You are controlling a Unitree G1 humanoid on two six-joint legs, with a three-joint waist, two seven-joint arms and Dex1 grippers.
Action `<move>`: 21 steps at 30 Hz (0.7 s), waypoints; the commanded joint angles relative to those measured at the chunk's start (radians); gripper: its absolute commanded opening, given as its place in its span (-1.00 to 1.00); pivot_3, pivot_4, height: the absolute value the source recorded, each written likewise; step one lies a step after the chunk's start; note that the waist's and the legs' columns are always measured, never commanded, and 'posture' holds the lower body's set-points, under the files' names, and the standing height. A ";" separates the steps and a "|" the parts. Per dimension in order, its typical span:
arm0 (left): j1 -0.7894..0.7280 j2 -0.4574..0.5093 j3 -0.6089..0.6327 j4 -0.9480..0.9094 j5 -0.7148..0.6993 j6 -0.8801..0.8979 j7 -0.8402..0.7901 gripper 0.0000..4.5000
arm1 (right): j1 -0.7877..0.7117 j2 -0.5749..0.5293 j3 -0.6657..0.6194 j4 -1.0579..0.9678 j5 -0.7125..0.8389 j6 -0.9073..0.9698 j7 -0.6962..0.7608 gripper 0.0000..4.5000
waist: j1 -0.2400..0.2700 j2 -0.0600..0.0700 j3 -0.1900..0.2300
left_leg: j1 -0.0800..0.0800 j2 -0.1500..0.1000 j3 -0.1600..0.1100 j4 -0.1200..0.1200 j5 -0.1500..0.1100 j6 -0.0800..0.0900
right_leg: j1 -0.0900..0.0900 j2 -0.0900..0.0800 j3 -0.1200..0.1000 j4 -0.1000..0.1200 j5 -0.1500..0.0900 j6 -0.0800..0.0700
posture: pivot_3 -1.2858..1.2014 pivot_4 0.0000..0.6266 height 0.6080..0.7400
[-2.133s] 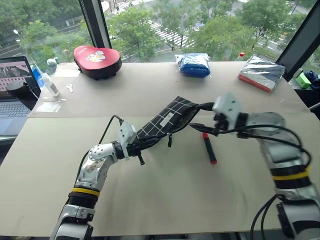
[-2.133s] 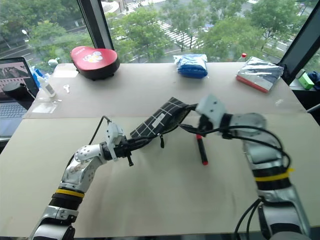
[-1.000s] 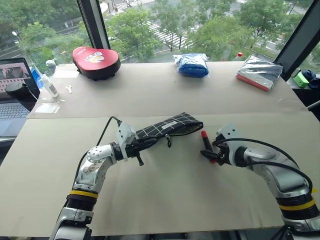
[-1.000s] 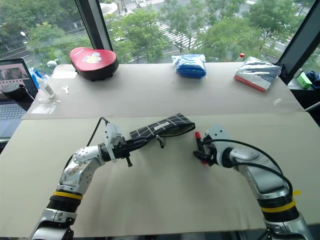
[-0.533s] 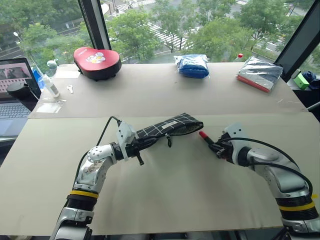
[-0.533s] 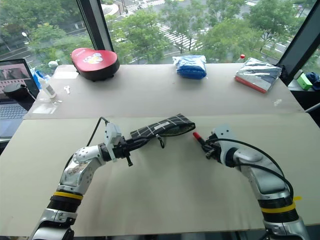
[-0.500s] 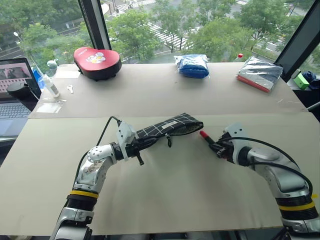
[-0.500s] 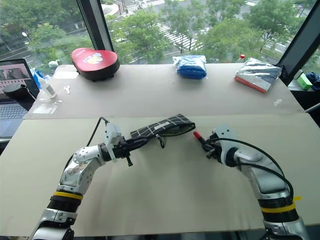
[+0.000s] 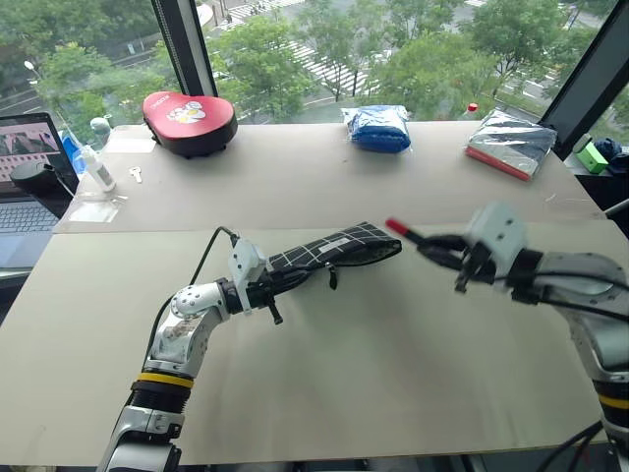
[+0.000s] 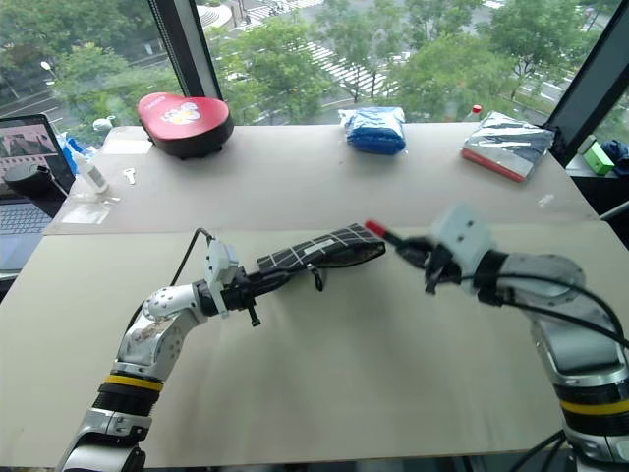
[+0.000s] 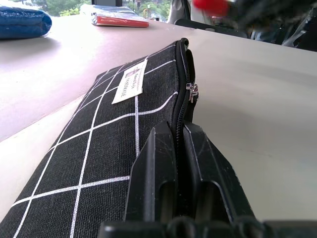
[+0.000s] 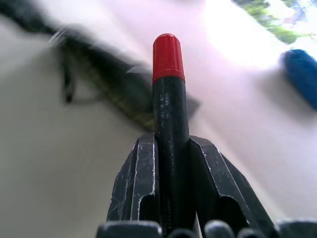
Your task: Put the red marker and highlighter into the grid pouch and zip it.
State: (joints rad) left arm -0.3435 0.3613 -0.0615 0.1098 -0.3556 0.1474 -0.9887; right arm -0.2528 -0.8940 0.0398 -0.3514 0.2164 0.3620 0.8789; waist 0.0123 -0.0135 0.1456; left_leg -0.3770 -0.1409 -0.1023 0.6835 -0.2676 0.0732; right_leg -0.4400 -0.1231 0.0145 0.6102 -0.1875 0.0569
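Observation:
The grid pouch (image 9: 334, 248), black with white lines and a small white label, lies across the middle of the table. My left gripper (image 9: 267, 286) is shut on its near left end, the fingers (image 11: 153, 168) pinching the zipper edge; the zipper slider (image 11: 192, 91) sits further along. My right gripper (image 9: 439, 251) hangs above the table just right of the pouch's far end, shut on the red marker (image 9: 405, 232). The marker's black barrel (image 12: 170, 119) stands out between the fingers, its red cap pointing toward the pouch. The highlighter is out of view.
At the back of the table are a red heart-shaped case (image 9: 190, 120), a blue bag (image 9: 379, 128) and a silver and red packet (image 9: 513, 144). A laptop (image 9: 29, 167) and a small bottle (image 9: 98, 167) stand at the far left.
My right gripper has closed on the red marker that lay on the table and lifted it, turning its cap toward the pouch's far end. The left gripper has stayed put, and the pouch's far end has come down toward the front.

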 commanded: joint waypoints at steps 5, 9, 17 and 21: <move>-0.013 -0.005 0.005 -0.012 -0.009 -0.023 -0.010 -1.00 | -0.036 -0.027 0.080 0.095 -0.220 -0.234 -0.009 -0.77 | 0.000 0.000 0.000 | 0.001 0.000 0.001 0.000 0.000 -0.001 | 0.000 0.000 0.000 0.001 0.000 0.000 | 0.03 -0.52 1.00; -0.014 -0.005 0.005 -0.011 -0.009 -0.023 -0.012 -1.00 | -0.087 0.001 0.097 0.148 -0.247 -0.263 -0.004 -0.77 | 0.000 0.000 0.000 | 0.001 0.000 0.001 0.000 0.000 -0.001 | 0.000 0.000 0.000 0.000 0.000 0.000 | 0.03 -0.52 1.00; -0.021 -0.004 0.005 -0.003 -0.007 -0.027 -0.013 -1.00 | -0.146 0.030 0.063 0.129 -0.178 -0.225 0.048 -0.77 | 0.003 0.000 0.000 | 0.001 0.000 0.001 0.000 0.000 -0.001 | 0.000 0.000 0.000 0.000 0.000 0.000 | 0.03 -0.52 1.00; -0.021 -0.003 0.005 -0.001 -0.007 -0.029 -0.014 -1.00 | -0.146 0.017 0.061 0.126 -0.193 -0.222 0.050 -0.77 | 0.001 0.000 0.000 | 0.000 0.000 0.001 0.000 0.000 -0.001 | 0.000 0.000 0.000 0.000 0.000 0.000 | 0.03 -0.52 1.00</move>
State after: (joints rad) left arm -0.3479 0.3581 -0.0625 0.1237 -0.3555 0.1382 -0.9962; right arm -0.3865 -0.8635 0.1402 -0.1983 0.0226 0.1406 0.9325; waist 0.0138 -0.0135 0.1456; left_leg -0.3766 -0.1405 -0.1017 0.6835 -0.2673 0.0727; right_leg -0.4402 -0.1228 0.0145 0.6104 -0.1874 0.0568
